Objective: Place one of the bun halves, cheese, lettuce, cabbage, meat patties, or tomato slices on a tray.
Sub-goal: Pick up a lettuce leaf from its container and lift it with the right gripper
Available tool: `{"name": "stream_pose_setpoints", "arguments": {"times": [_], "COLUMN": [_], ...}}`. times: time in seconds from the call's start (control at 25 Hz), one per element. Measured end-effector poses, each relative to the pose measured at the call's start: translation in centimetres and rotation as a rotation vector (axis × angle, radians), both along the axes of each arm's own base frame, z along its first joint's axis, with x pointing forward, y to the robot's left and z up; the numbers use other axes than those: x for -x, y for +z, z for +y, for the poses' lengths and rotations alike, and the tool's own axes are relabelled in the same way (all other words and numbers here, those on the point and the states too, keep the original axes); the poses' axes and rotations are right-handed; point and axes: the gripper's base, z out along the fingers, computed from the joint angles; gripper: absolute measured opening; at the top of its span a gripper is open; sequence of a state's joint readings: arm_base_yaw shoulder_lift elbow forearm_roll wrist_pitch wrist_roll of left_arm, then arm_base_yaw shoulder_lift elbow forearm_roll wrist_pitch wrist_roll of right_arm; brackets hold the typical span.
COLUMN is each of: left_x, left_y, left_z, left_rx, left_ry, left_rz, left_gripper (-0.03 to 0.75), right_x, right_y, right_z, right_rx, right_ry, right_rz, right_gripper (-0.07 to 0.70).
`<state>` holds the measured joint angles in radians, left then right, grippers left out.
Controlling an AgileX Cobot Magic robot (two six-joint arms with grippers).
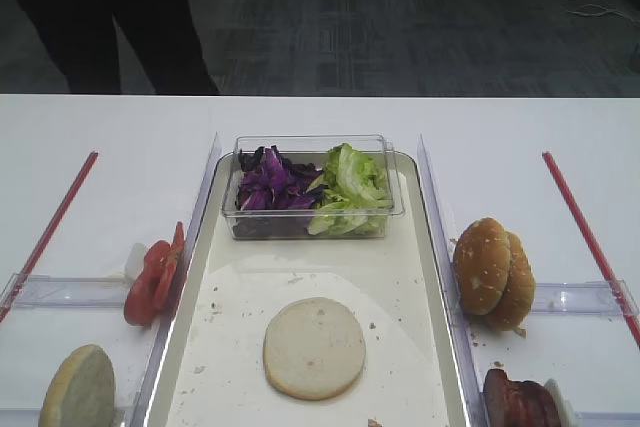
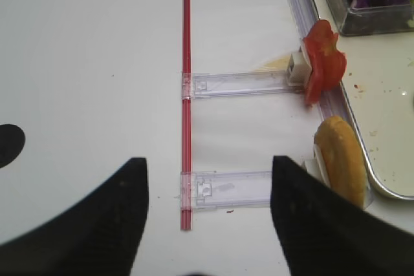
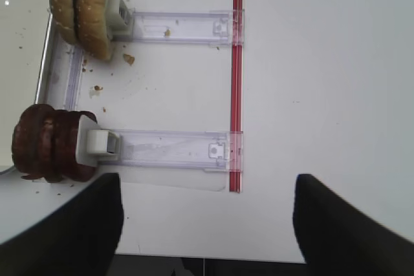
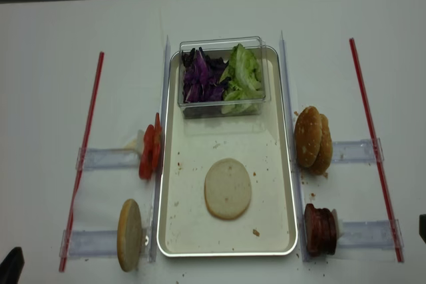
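Note:
A pale flat bun half lies on the cream tray. In the clear tub at the tray's far end are purple cabbage and green lettuce. Sesame bun halves and meat patties stand on edge right of the tray. Tomato slices and another bun half stand on its left. No cheese shows clearly. My right gripper hovers open over bare table beside the patties. My left gripper is open above a clear rail, left of that bun half.
Long red sticks lie along both sides, joined to clear plastic rails that hold the food upright. Crumbs dot the tray. A person in dark clothes stands beyond the far table edge.

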<state>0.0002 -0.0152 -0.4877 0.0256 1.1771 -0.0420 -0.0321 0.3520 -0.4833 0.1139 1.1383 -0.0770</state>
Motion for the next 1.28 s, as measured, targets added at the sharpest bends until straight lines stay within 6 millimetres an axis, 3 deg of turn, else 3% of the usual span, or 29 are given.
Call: {"name": "stream_pose_setpoints", "arguments": {"times": [0.48, 0.96, 1.28], "left_x": [0.0, 0.0, 0.0], "left_y": [0.0, 0.0, 0.0], "left_z": [0.0, 0.0, 0.0], "left_rx": [0.0, 0.0, 0.0], "left_ry": [0.0, 0.0, 0.0], "left_rz": [0.0, 0.0, 0.0], "left_gripper": [0.421, 0.421, 0.421], "right_x": [-3.4, -8.4, -11.9], "right_y": [1.0, 1.1, 1.7], "right_z": [0.1, -0.2, -0.3], "right_rx": [-0.032, -0.009, -0.01], "right_ry": [0.002, 0.024, 0.025], "right_rz": [0.17, 0.375, 0.417], "right_gripper": [0.526, 0.524, 0.498]}}
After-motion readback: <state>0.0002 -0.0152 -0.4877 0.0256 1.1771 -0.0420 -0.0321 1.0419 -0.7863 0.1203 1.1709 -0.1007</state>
